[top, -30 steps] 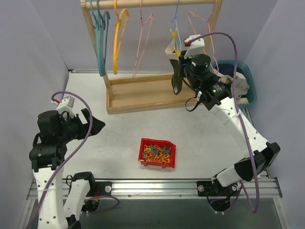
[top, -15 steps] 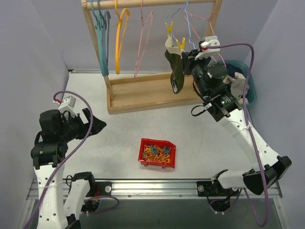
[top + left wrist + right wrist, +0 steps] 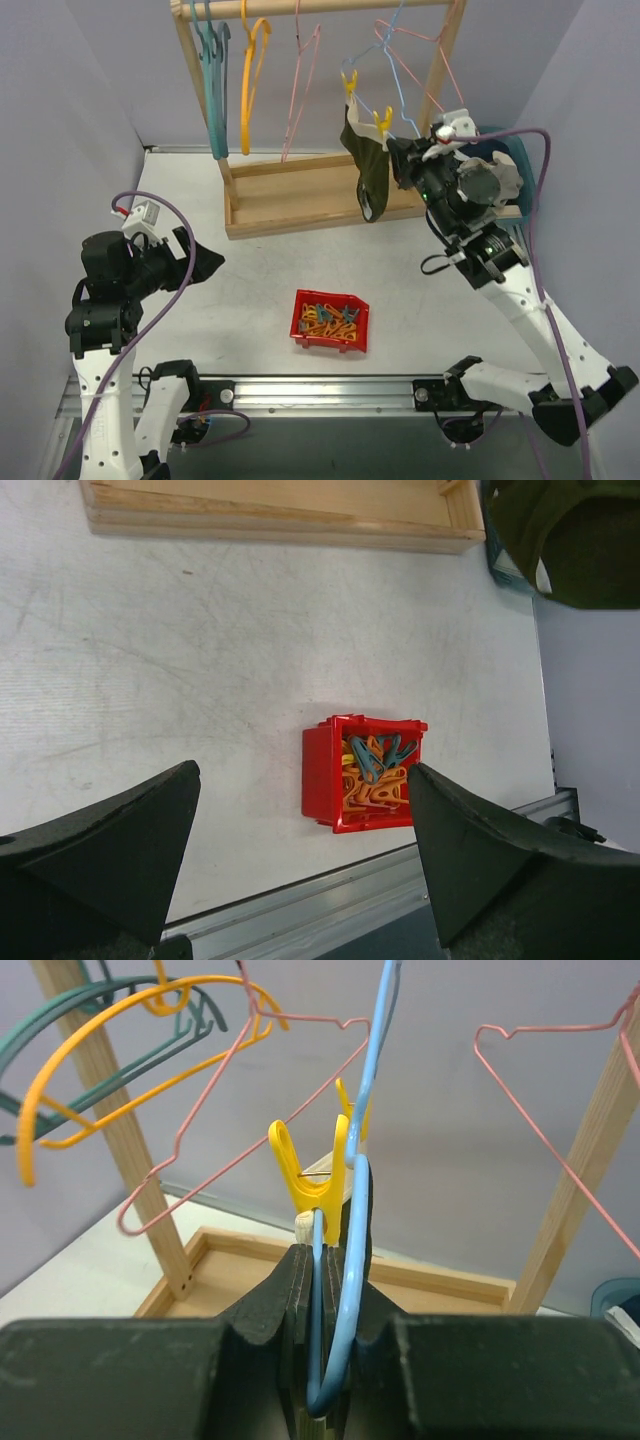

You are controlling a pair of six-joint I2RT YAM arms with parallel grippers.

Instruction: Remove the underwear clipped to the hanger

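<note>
A dark olive underwear (image 3: pixel 370 165) hangs from the blue wire hanger (image 3: pixel 395 70) by two yellow clips (image 3: pixel 381 120) in front of the wooden rack. My right gripper (image 3: pixel 405 150) is shut on the hanger's lower wire just right of the cloth. In the right wrist view the blue hanger (image 3: pixel 345 1290) runs between the closed fingers of that gripper (image 3: pixel 328 1290), with a yellow clip (image 3: pixel 315 1175) right above them. My left gripper (image 3: pixel 205 262) hovers open over the table's left side, holding nothing. In its own view this gripper (image 3: pixel 303 775) frames the red bin, and the underwear (image 3: pixel 570 540) shows top right.
A red bin (image 3: pixel 331 320) of orange and blue clips sits mid-table. The wooden rack (image 3: pixel 300 200) carries teal, yellow and pink hangers (image 3: pixel 300 80). A blue basin (image 3: pixel 520 165) with cloth stands at the right behind my right arm.
My right arm has swung right and forward, pulling the blue hanger's lower end with it, so the hanger tilts and the underwear hangs more in the open. The left arm has stayed put.
</note>
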